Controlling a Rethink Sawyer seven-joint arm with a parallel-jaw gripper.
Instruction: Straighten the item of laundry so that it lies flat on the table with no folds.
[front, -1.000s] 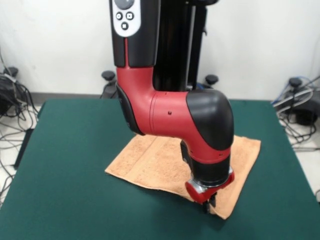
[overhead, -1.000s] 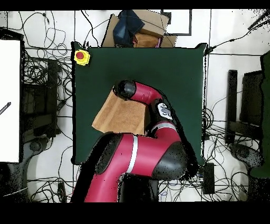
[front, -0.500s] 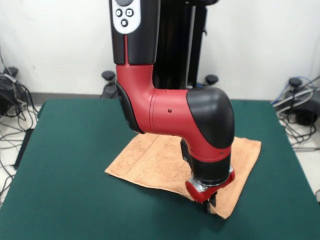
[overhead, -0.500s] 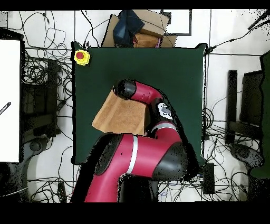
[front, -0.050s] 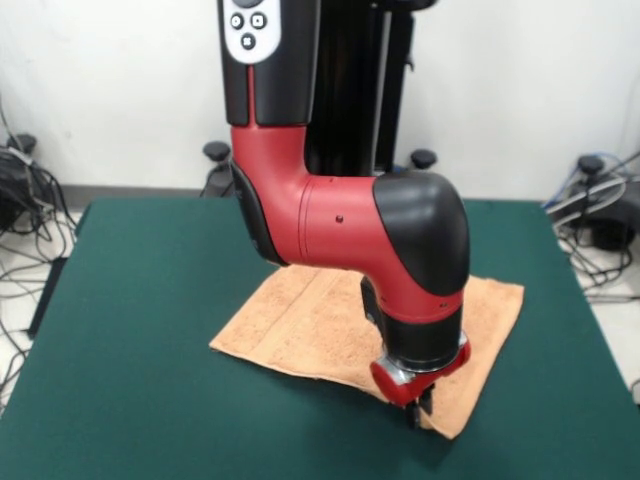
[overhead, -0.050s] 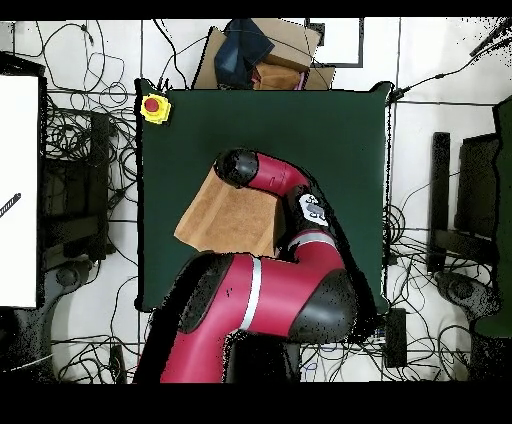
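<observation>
Green felt table (front, -0.050s: 150, 300) carries the peach towel (front, -0.050s: 310, 325) mid-surface, lying skewed, corners toward the table's sides. Gripper (front, -0.050s: 416, 408) sits at its near corner; finger state cannot be told.

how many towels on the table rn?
1. The peach towel lies mid-table, the pincer down at its near corner. The arm covers part of it, so I can't rule out hidden cloth.

Peach-orange terry towel (front, -0.050s: 310, 325) lies spread on dark green table (front, -0.050s: 150, 300), turned askew to its edges; woven band near one end; arm hides part.
</observation>
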